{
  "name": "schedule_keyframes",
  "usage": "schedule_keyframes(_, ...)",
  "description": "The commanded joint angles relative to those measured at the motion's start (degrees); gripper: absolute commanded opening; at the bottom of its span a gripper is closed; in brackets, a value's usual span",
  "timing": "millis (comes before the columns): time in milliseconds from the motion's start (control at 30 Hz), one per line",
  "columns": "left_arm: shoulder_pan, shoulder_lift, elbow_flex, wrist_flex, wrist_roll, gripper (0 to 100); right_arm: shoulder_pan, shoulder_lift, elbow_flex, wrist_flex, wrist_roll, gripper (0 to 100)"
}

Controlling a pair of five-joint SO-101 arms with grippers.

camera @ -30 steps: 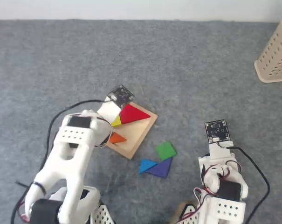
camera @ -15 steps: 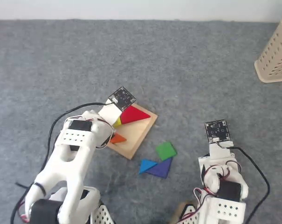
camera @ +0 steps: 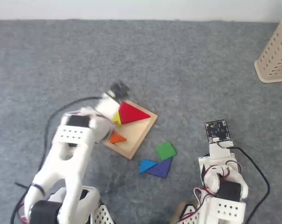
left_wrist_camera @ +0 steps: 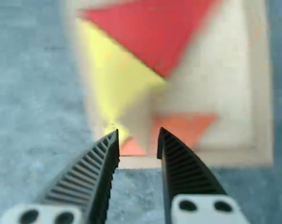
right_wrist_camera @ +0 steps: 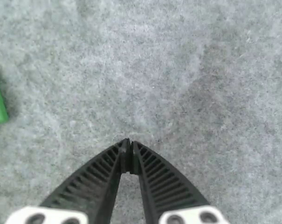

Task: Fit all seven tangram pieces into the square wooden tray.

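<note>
1. You work on a grey cloth cover (camera: 201, 60) that is rough, fibrous and matt, like felt carpet.
2. The wooden tray (camera: 139, 133) looks like pale bare wood, matt, with a smooth floor.
3. The red triangle (camera: 130, 113), yellow piece (camera: 116, 119) and orange triangle (camera: 116, 138) look smooth and painted, with little gloss.
4. The green square (camera: 166, 150), blue triangle (camera: 147, 165) and purple piece (camera: 161, 167) have the same smooth, flat-coloured finish.
5. Your left gripper (left_wrist_camera: 138, 132) and right gripper (right_wrist_camera: 127, 142) are black, ribbed, matt plastic.
6. The left arm (camera: 68, 154) and right arm (camera: 222, 186) have smooth white plastic shells.
7. The basket (camera: 276, 56) at the far right is cream plastic, perforated and matt.
</note>
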Motion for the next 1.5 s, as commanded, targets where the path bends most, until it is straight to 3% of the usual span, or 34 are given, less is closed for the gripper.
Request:
schedule_keyframes(0,-6.2,-1.5,-6.3,-0.9,16.4,13,0.7,-0.8,0.4,-0.7,0.6,0.6)
schedule_keyframes(167,-6.9,-1.4,-0.9,-7.0,18.4,12,0.7,-0.8,0.4,-0.7,0.6,0.6)
schedule_keyframes(333,-6.9,-1.4,-0.1,-7.3,18.5,1,0.7,-0.8,0.4,-0.7,0.6,0.6)
schedule_keyframes(500,-6.9,0.0,-0.2,-7.3,18.8,1,0.7,-0.8,0.4,-0.7,0.6,0.6)
schedule_keyframes(733,-6.9,14.8,-9.6,-1.8,18.8,1,0.7,-0.8,0.4,-0.7,0.6,0.6)
schedule_keyframes(867,-6.6,17.7,-10.8,-3.3,18.6,1,0.7,-0.8,0.4,-0.7,0.6,0.6)
schedule_keyframes(1167,3.3,18.2,-11.2,-4.0,18.7,1,0.7,-0.8,0.4,-0.7,0.6,0.6)
schedule_keyframes(1467,5.8,18.3,-11.1,-5.6,16.4,1,0.7,-0.8,0.4,-0.7,0.6,0.6)
